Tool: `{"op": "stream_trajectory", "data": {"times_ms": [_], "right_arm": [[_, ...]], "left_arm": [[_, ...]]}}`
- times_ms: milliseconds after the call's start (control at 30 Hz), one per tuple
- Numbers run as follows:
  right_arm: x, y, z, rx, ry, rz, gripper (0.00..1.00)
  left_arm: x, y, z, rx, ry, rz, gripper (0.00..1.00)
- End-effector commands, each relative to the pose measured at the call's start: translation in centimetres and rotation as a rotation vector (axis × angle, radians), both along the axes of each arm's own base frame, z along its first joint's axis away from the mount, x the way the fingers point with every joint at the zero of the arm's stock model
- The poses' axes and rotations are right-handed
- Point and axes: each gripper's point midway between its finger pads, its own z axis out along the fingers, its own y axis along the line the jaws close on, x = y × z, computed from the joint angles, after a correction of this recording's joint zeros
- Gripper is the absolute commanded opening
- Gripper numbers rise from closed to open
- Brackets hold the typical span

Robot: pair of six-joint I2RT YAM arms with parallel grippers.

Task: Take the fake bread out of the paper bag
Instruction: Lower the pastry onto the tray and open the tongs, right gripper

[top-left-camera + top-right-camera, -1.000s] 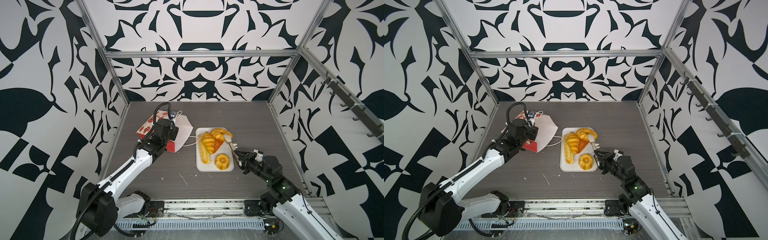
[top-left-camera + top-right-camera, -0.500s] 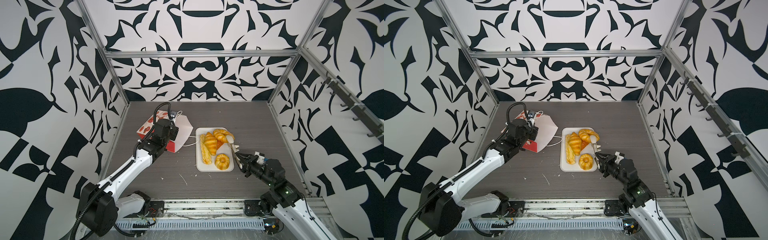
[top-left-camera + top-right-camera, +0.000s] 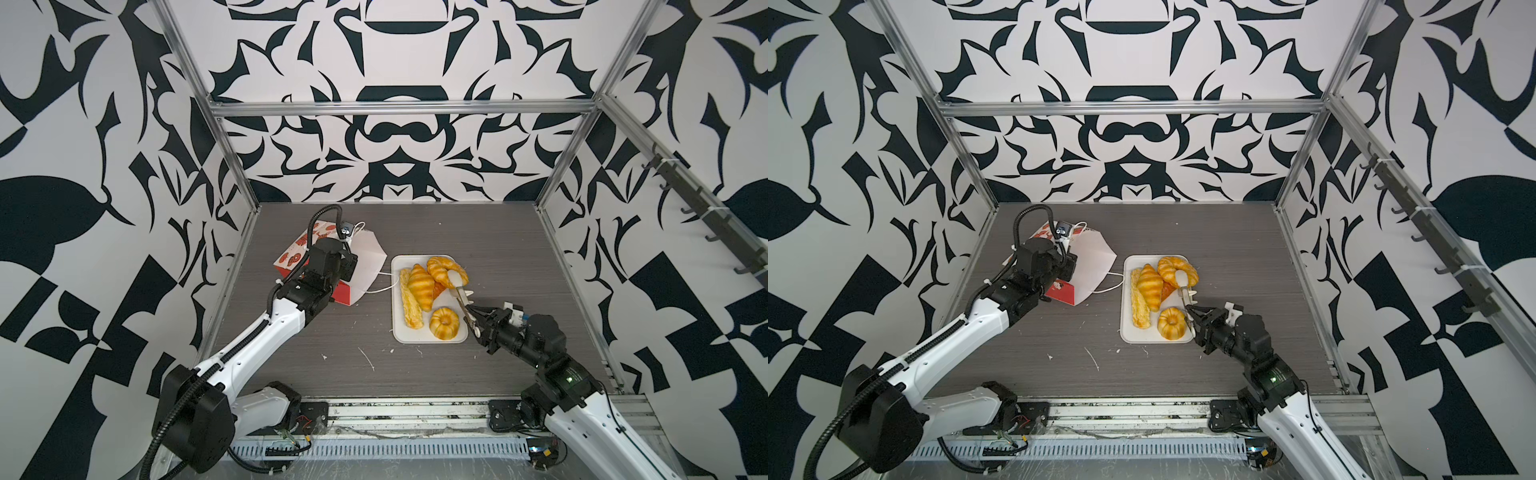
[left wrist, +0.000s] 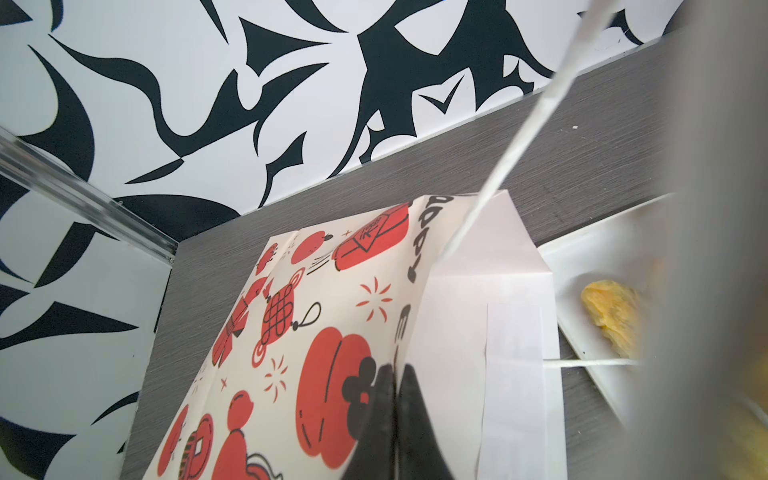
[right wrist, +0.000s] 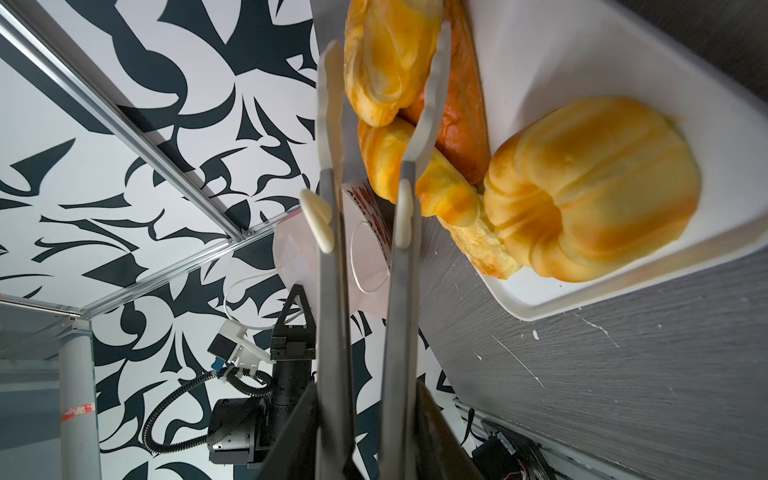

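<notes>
Golden fake bread [image 3: 430,286], five pieces, lies on the white tray [image 3: 432,340]. The paper bag [image 3: 365,266] lies beside the tray, pinched by my left gripper [image 4: 398,370]. My right gripper [image 3: 473,320] clasps tongs [image 5: 328,270], narrowly parted astride a croissant [image 3: 440,266]. I judge gripping and carrying it still remain.

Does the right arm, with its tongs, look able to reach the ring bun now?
Probably yes. The ring bun lies uncovered on the tray, close beside the right gripper; its tongs must first back off the croissant they straddle.
</notes>
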Motion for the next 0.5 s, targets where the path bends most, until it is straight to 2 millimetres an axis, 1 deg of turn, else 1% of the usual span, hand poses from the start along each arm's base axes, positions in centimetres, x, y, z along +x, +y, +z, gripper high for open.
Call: {"op": "stream_trajectory", "data": {"times_ms": [0,200,467], "right_arm": [[0.3,0.7,3.2,0.049,-0.111,0.032,0.37],[0.1,0.8,3.8,0.045,-0.122,0.044,0.37],[-0.2,1.4,4.6,0.058,-0.134,0.087,0.37]], "left_arm": [[-0.2,0.1,0.6,-0.026,-0.026,0.008,0.0],[-0.2,0.0,0.6,-0.027,-0.026,0.006,0.0],[-0.2,0.0,0.6,-0.027,-0.023,0.006,0.0]]}}
